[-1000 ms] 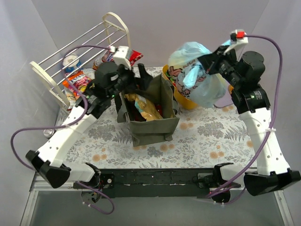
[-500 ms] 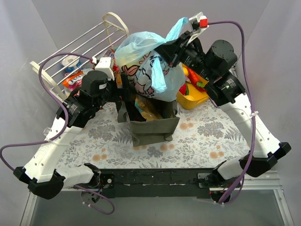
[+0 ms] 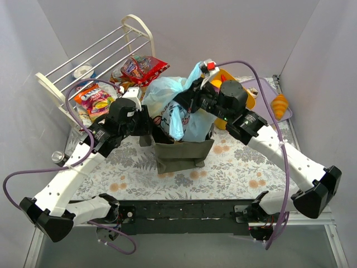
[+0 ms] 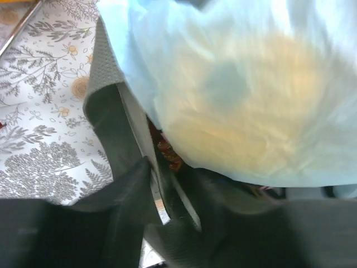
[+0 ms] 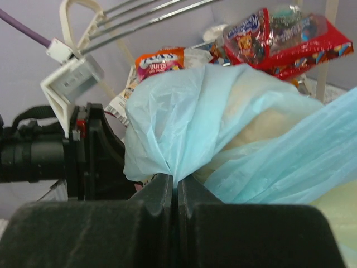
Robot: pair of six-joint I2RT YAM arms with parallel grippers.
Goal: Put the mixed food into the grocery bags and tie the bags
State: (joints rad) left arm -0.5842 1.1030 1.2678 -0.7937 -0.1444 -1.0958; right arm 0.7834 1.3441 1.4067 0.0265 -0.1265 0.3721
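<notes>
Right wrist view: light-blue bag, crumpled and bulging, just ahead of the right claw
Right claw: pressed together, pinching the bag's plastic
Top view: bag at the green tote mouth, below the claw
Left claw: beside the tote, partly open, whether closing can't be told

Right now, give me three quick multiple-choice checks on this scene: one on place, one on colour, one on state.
1. The light-blue bag is:
A) left of the tote, apart
B) over the opening of the tote
C) right of the tote, apart

2. The tote is:
A) olive green
B) red
C) white

3. The right end effector is:
A) wide open
B) out of view
C) shut on the light-blue bag

Answers:
1 B: the top view shows the bag bulging above the tote's mouth.
2 A: its front wall is dark olive.
3 C: the right wrist view shows blue plastic pinched between closed fingers.
</notes>
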